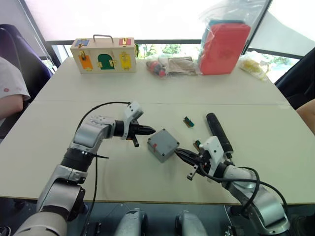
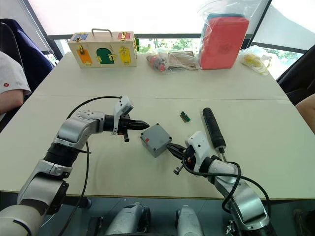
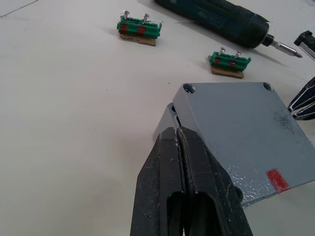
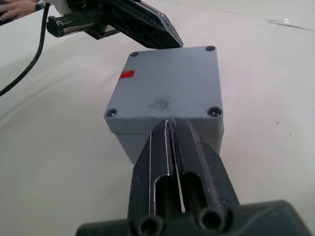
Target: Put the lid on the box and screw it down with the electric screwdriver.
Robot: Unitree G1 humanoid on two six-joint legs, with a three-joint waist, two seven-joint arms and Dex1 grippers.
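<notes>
The grey box [image 1: 163,144] sits on the table [image 1: 59,118] near the middle of the head-camera frame, and the lid [image 4: 167,84] already lies on top of it, its edges roughly lined up with the walls below and a small red mark near one corner. Screw holes show at the lid's corners.

The left end effector [image 1: 149,131] comes in from the left of the frame with its fingers pressed together, their tips touching the upper-left edge of the lid. The right end effector [image 1: 179,152] reaches in from the lower right, its fingers likewise pressed together, tips against the box's lower-right side just under the lid.

The electric screwdriver [image 1: 219,132] lies flat on the table right of the box, just beyond the right arm, apart from both end effectors. Two small green terminal blocks lie near it: one [image 1: 188,121] above and right of the box, the other [image 3: 230,61] closer to the screwdriver's tip.

At the far edge of the table stand a wooden latch box [image 1: 104,55] at upper left and a red case in a clear bag [image 1: 224,45] at upper right.
</notes>
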